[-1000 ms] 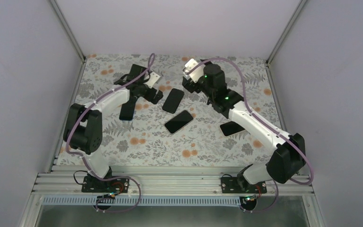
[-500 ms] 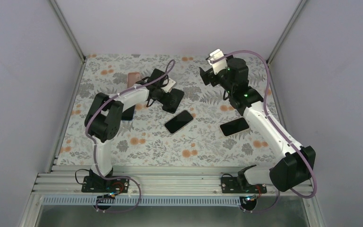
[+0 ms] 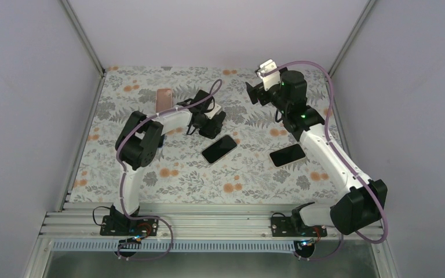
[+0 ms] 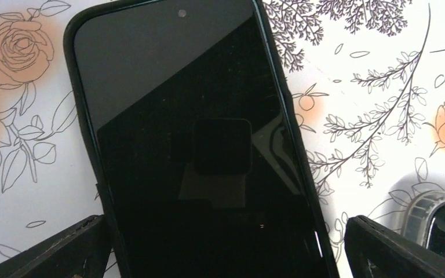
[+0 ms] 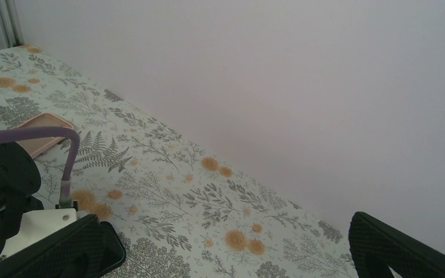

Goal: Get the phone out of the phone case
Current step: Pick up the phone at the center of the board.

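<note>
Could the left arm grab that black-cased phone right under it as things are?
Probably yes. The left gripper hangs open right over the black-cased phone, its fingers standing on either side of it with nothing between. The neighbouring phone lies off to one side, clear of it.

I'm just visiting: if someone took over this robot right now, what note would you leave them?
Left gripper: open, fingers either side of the black-cased phone, not clamped.
Right gripper: open, raised toward the back wall, empty.
Nearby on the floral cloth: a second phone, a third phone, a pink case.
Done: nothing, the phone sits in its case.
Left: grip, then pull phone out.
</note>
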You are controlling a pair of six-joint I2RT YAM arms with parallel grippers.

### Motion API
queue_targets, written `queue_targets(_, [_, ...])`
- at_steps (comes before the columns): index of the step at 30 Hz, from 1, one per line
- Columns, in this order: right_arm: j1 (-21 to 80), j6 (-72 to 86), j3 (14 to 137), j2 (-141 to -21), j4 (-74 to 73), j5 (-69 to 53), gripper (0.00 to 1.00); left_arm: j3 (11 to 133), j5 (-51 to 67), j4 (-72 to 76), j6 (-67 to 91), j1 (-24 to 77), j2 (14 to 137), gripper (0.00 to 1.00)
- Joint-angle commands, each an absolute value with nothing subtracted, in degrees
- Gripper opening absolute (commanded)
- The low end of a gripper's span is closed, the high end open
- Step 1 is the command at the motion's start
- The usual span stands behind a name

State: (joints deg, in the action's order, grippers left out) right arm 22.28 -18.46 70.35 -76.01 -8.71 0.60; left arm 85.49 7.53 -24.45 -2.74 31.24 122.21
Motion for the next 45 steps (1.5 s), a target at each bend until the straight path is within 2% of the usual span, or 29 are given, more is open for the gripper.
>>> queue_targets(1, [21.5,-17.0,70.2,-75.2,-8.6,-0.6,0.99,85.8,7.1,-24.7,-1.5,32.3,124.4,1.0])
queue_targets(4, [21.5,-17.0,70.3,-75.5,-8.6,-0.7,0.99,85.6,5.6,-24.9,-1.4,32.6,125.5,1.0])
queue_targets(10, [21.5,-17.0,70.3,-76.0,-8.3,-0.8,0.99,85.8,-4.3,-25.4,-1.2,32.9,126.8,0.87])
queue_targets(16, [21.5,-16.6,70.7,-76.8,-8.1,-1.5,0.99,86.1,-3.7,-26.6,-1.3,32.9,127.1,0.79])
queue_targets(24, [21.5,-13.4,70.7,-78.4,-6.8,-2.8,0.99,82.7,-4.6,-21.9,-0.6,32.8,120.0,0.6])
queue_targets(45, [21.4,9.4,73.0,-86.6,-4.5,-14.2,0.99,77.1,-1.0,-12.2,3.9,31.7,102.1,0.57])
